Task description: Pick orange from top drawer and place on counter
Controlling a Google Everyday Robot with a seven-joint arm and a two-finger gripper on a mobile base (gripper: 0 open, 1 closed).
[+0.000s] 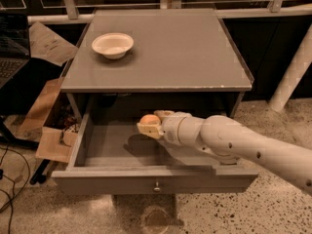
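The top drawer (97, 145) is pulled open below the counter (170, 52); its knob (156, 185) shows at the front centre. My gripper (150, 123) reaches in from the right, over the drawer's middle. It is shut on the orange (149, 119), a small round fruit seen between the pale fingers. The orange is lifted off the drawer floor, just under the counter's front edge. A shadow lies on the drawer floor beneath it.
A white bowl (112, 45) stands on the counter's back left. Cardboard boxes (51, 126) lie on the floor to the left, and paper lies on the black desk by the laptop. A white post (292, 77) stands at the right. Speckled floor lies in front.
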